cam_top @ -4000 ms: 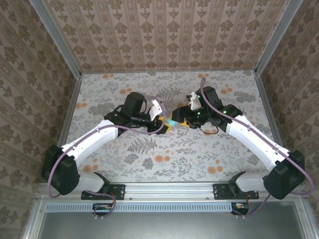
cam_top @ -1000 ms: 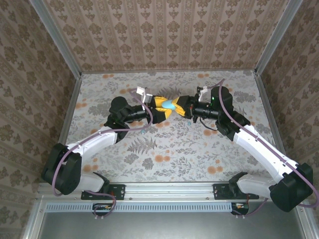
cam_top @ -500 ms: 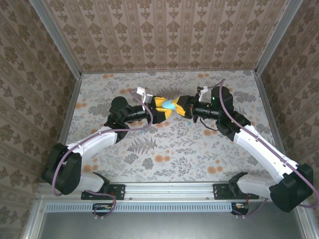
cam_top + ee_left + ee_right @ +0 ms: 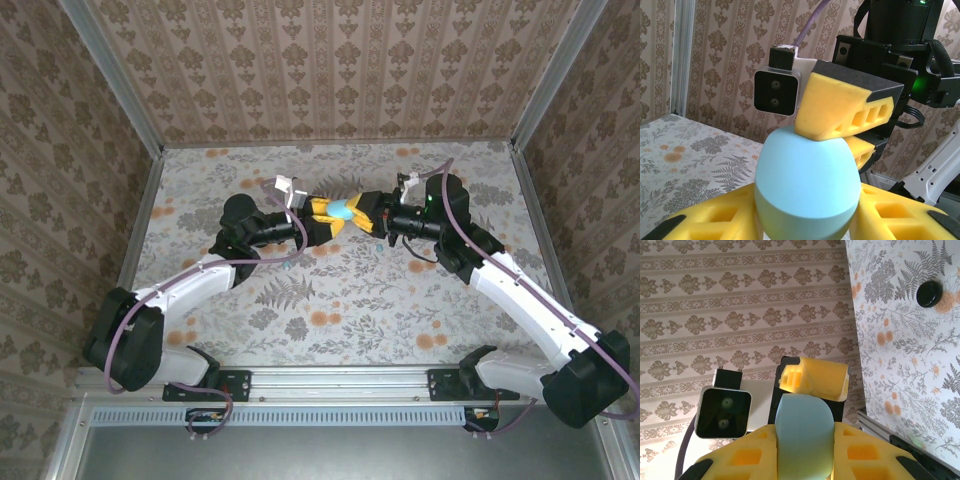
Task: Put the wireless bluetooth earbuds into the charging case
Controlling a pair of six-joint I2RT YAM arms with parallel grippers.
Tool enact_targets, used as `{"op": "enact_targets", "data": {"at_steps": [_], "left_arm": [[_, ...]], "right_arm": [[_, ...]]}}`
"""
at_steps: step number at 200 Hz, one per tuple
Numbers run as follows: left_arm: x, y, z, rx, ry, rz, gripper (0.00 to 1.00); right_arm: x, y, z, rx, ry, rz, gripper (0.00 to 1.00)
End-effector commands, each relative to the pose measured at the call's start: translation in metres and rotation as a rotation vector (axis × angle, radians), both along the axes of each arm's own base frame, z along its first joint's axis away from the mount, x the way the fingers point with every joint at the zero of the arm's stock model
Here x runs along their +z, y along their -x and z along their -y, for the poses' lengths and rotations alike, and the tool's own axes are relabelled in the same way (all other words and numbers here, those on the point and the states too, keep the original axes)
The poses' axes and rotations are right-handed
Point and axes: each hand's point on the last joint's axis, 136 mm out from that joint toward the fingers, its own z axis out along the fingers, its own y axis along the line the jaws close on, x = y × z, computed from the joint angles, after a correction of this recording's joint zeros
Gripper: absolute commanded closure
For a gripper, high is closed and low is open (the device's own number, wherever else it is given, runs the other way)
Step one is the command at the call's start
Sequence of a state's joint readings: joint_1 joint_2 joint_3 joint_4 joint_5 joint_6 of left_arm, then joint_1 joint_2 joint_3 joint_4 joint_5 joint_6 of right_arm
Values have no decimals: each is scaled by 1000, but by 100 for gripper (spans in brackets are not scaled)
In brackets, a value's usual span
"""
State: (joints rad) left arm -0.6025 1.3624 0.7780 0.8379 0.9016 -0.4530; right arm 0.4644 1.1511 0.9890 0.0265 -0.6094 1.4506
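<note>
The charging case (image 4: 345, 208) is a pale teal egg shape, shut, held in the air between both arms above the middle of the table. My left gripper (image 4: 326, 212) is part open around it from the left; in the left wrist view its yellow fingers (image 4: 715, 220) are on both sides of the case. From the right, my right gripper (image 4: 364, 212) is shut on the same case (image 4: 804, 435), and its yellow fingers (image 4: 840, 112) cross the left pair. One small black earbud (image 4: 930, 293) lies on the table.
The floral table (image 4: 350, 300) is walled by patterned panels on the left, back and right, with metal posts (image 4: 110, 80) at the corners. The arms' bases sit on the near rail (image 4: 340, 380).
My left gripper's jaws have stayed part open around the case over the last second. Both arms and the case have hardly moved; four seconds ago they were lower.
</note>
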Motion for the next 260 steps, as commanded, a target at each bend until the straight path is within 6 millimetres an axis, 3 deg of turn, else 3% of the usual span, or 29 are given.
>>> {"op": "enact_targets", "data": {"at_steps": [1,23,62,186,260], "left_arm": [[18,5,0,-15,41,48,61],[20,5,-1,-12,46,50,60],[23,6,-3,5,55,63,47],[18,8,3,-27,39,52,55],[18,8,4,-29,33,56,49]], "right_arm": [[4,3,4,-11,-24,-1,81],[0,4,4,-11,-19,-7,81],[3,3,3,-8,-26,-1,82],[13,5,3,-6,-46,9,82],[14,5,4,-8,-52,7,82]]}}
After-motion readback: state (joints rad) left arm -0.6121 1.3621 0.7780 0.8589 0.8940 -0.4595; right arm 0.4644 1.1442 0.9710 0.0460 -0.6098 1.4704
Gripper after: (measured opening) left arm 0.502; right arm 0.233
